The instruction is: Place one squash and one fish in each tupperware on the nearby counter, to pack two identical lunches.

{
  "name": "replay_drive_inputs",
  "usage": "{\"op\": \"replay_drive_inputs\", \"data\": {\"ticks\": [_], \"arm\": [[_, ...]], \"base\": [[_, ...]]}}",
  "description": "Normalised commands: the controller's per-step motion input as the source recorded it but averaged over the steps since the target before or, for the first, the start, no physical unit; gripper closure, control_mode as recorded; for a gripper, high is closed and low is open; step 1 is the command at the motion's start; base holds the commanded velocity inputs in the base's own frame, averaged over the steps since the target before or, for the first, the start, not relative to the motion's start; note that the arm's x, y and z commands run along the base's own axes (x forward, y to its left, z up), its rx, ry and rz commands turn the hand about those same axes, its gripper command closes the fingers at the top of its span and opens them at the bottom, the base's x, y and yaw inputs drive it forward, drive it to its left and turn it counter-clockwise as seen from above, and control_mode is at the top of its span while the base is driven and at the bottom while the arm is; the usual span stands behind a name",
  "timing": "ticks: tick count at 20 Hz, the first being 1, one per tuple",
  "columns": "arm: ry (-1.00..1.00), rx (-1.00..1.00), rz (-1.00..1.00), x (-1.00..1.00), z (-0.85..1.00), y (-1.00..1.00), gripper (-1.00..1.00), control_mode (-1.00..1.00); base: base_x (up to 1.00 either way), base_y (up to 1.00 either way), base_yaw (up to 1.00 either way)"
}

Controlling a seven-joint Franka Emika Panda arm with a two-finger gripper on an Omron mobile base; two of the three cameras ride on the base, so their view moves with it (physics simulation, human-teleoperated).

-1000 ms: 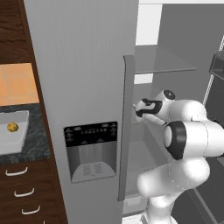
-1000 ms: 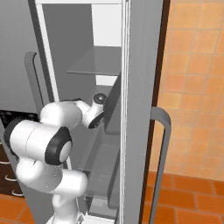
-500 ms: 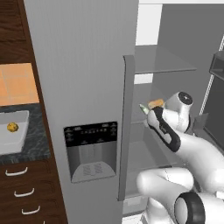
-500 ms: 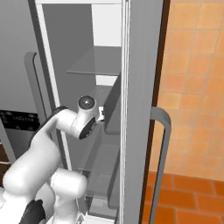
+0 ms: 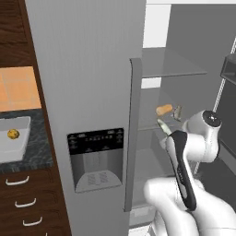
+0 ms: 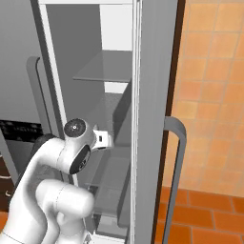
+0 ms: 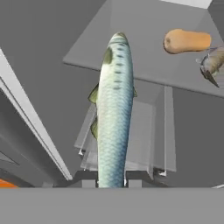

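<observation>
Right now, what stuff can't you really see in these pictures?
- Claw: in the hand view, the held fish covers its tips, so their grip is hidden.
- Second fish: cut off by the hand view's right edge, beside the squash.
- Tupperware: cut off by the left base view's left edge; one squash inside.

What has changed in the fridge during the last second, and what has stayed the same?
The arm has drawn back from the fridge shelf, and the gripper now carries a fish out toward the camera. A squash and a second fish stay on the shelf. The tupperware on the counter still holds one squash.
</observation>
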Motion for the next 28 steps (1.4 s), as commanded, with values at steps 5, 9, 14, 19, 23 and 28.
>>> {"op": "replay_drive_inputs", "data": {"ticks": [5, 9, 14, 19, 23, 28], "arm": [[0.0, 0.0, 0.0, 0.0, 0.0, 0.0, 1.0, 1.0], [0.0, 0.0, 0.0, 0.0, 0.0, 0.0, 1.0, 1.0], [0.0, 0.0, 0.0, 0.0, 0.0, 0.0, 1.0, 1.0], [0.0, 0.0, 0.0, 0.0, 0.0, 0.0, 1.0, 1.0], [0.0, 0.0, 0.0, 0.0, 0.0, 0.0, 1.0, 1.0], [0.0, 0.0, 0.0, 0.0, 0.0, 0.0, 1.0, 1.0]], "base": [[-1.0, 0.52, 0.0], [-0.56, 1.0, 0.08], [0.3, 1.0, 0.02], [0.67, 1.0, 0.0], [0.71, 1.0, 0.0], [0.82, 1.0, -0.06]]}}
